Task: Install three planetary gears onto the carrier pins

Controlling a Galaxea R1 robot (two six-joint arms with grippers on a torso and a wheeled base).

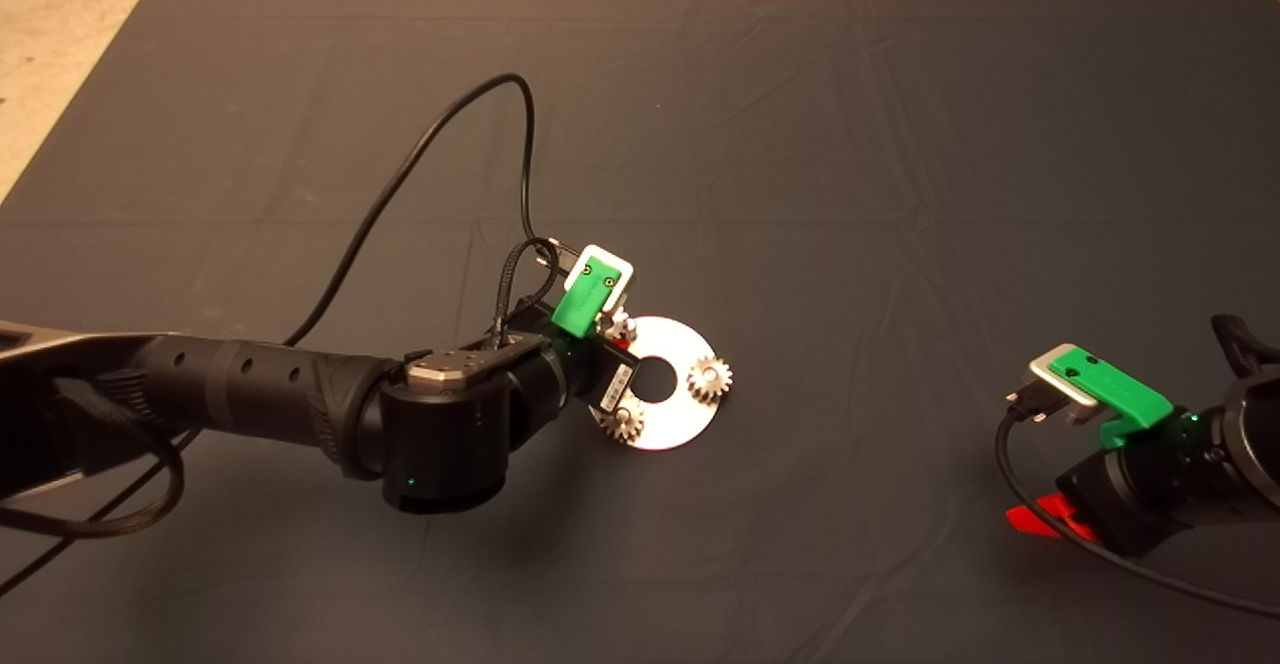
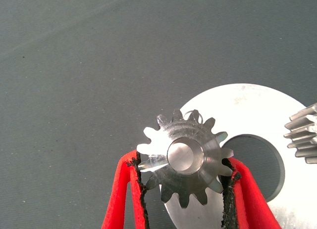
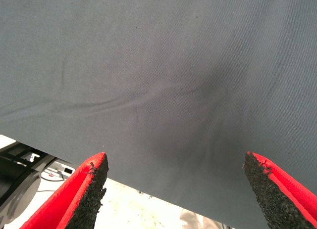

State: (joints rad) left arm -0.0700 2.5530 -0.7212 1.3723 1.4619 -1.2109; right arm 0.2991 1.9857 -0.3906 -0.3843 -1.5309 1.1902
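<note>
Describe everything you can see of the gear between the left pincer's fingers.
The gear is a small spur gear of shiny steel-looking metal with straight teeth around its rim. Its round centre bore is open, with the silver disc showing through it. It is held in the air above the edge of the round silver carrier disc. The left pincer closes its black pads on opposite teeth. Two other gears sit elsewhere on the disc, apart from it.

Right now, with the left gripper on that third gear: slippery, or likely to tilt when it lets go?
Probably slippery: the gear is shiny steel, and the black pads touch only tooth tips. Likely rigid and dense for its size. It is not seated yet but held above the disc, so it could tilt if let go now. The left gripper flanks it; the right gripper waits open.
</note>
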